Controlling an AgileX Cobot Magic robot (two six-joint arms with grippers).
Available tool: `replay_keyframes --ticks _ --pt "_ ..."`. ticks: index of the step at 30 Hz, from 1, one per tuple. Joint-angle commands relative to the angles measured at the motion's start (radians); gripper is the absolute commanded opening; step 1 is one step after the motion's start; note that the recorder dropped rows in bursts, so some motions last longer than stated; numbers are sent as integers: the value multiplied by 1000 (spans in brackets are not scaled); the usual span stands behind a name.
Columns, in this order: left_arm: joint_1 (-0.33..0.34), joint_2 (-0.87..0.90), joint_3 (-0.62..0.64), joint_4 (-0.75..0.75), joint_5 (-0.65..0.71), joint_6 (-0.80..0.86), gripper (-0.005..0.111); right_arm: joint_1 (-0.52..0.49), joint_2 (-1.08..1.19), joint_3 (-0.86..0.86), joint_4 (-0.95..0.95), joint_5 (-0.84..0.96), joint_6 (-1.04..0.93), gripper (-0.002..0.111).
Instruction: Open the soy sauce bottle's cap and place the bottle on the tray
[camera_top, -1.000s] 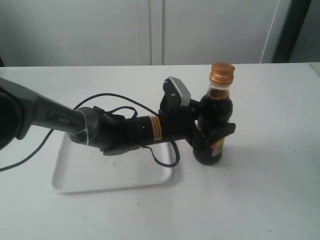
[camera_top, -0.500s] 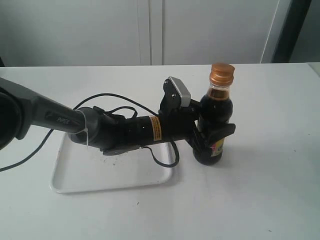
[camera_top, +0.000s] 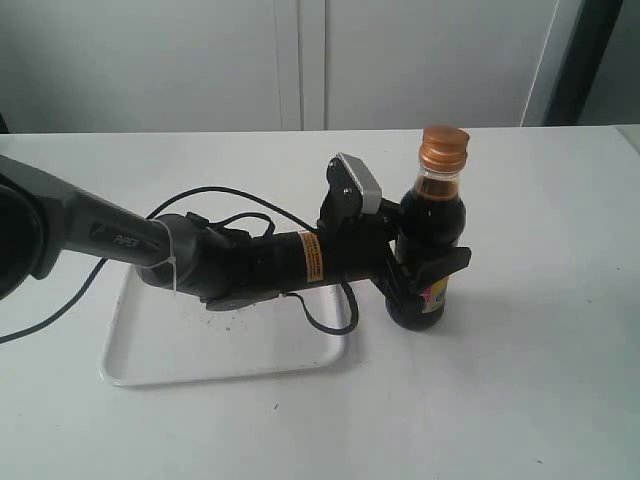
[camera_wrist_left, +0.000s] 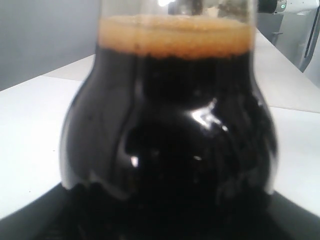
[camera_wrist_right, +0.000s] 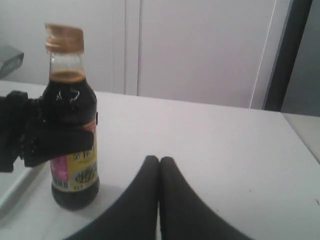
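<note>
We see the left gripper (camera_top: 425, 268) clamped around the body of the soy sauce bottle (camera_top: 432, 222), blocking its left and lower sides. The cap (camera_top: 443, 147) stands clear above, with open air overhead. Bare table (camera_top: 540, 330) lies open to the bottle's right. The left arm (camera_top: 200, 258) and its cable (camera_top: 330, 322) stretch across the tray (camera_top: 170, 372).

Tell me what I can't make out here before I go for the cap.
- Cap hinge and lid seam: too small and soft in the exterior and right wrist views; cut off in the left wrist view.
- Left gripper far finger: hidden behind the bottle.
- Tray's back part: covered by the left arm.
- Label text: blurred.
</note>
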Motion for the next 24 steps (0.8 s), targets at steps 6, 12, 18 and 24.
replay_keyframes --ticks 6,12,18,24 --pt "-4 -1 -4 22 -7 -6 0 -9 -7 4 28 -190 63 0" --pt "-4 -1 -4 22 -7 -6 0 -7 -7 4 36 -383 241 0" --pt "-4 -1 -4 22 -5 -6 0 -7 25 -84 36 -414 247 0" --pt "-4 -1 -4 29 -6 -6 0 -7 189 -224 28 -419 201 0"
